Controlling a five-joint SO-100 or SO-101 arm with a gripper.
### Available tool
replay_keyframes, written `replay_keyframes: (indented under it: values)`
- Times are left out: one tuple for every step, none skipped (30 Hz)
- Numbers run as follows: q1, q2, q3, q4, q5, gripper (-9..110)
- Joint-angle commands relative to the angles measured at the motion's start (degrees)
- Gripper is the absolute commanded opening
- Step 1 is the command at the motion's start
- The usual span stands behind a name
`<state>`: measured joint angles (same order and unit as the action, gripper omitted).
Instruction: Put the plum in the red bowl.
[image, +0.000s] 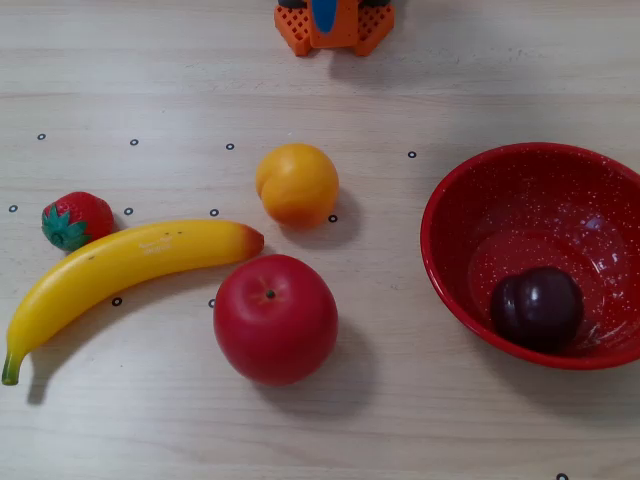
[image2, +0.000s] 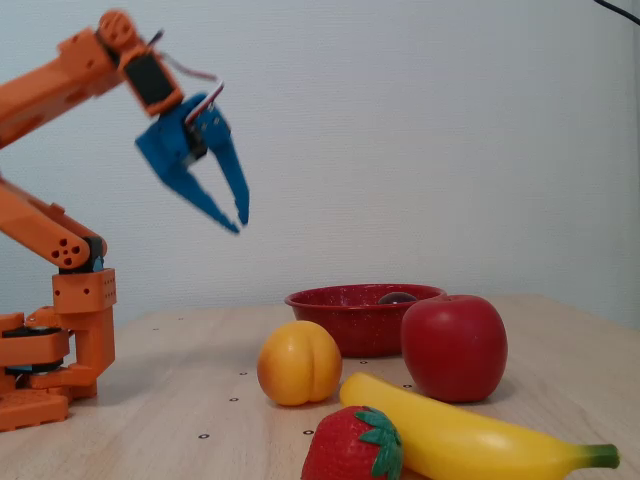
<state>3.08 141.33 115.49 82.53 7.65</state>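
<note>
In a fixed view, my fingers (image2: 232, 210) hang high above the table (image2: 180, 340). The bowl (image2: 340, 312) sits below and to their right, the plum (image2: 397, 297) inside it. The orange (image2: 298, 362), apple (image2: 454, 347), banana (image2: 470, 435) and strawberry (image2: 350, 448) lie below, nearer the camera.

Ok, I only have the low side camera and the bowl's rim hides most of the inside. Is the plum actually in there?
Observer: Yes. In the fixed view from above, the plum lies inside the red bowl, near its lower wall.
Operator: Anything else in the bowl?
Observer: No, only the plum.
Operator: Is the apple touching the bowl? From here they overlap.
Observer: No. From above, bare table shows between the apple and the bowl.
Operator: And the gripper?
Observer: Your side view shows it: the gripper is open, raised, empty.
</note>
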Motion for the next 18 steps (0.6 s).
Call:
replay_keyframes:
  values:
    - [-2.72, 6.86, 6.15, -5.98, 1.67, 0]
    - [-3.25, 10.11, 10.2, -8.09, 1.85, 0]
    - [-3.69, 13.36, 13.89, -9.84, 1.85, 0]
    - [-3.87, 16.08, 17.31, -10.99, 2.11, 0]
    - [-4.13, 18.81, 20.57, -12.13, 2.29, 0]
    - [-4.39, 21.36, 23.73, -13.27, 2.29, 0]
    - [-4.66, 23.64, 26.54, -13.97, 2.2, 0]
    - [-4.83, 25.93, 29.18, -14.59, 2.02, 0]
    - [-5.01, 28.13, 31.9, -15.29, 1.76, 0]
    - [-5.36, 30.5, 34.72, -15.91, 1.32, 0]
    - [-5.36, 32.61, 37.27, -16.35, 0.88, 0]
    - [-5.45, 34.54, 39.64, -17.14, 0.35, 0]
    - [-5.54, 36.21, 41.84, -17.93, -0.18, 0]
    - [-5.54, 37.71, 44.03, -18.72, -0.62, 0]
    - [-5.54, 39.11, 46.05, -19.69, -1.23, 0]
    - [-5.54, 40.34, 48.16, -20.74, -1.67, 0]
    - [-5.54, 41.48, 50.27, -22.06, -2.11, 0]
    - [-5.63, 42.36, 52.38, -23.64, -2.37, 0]
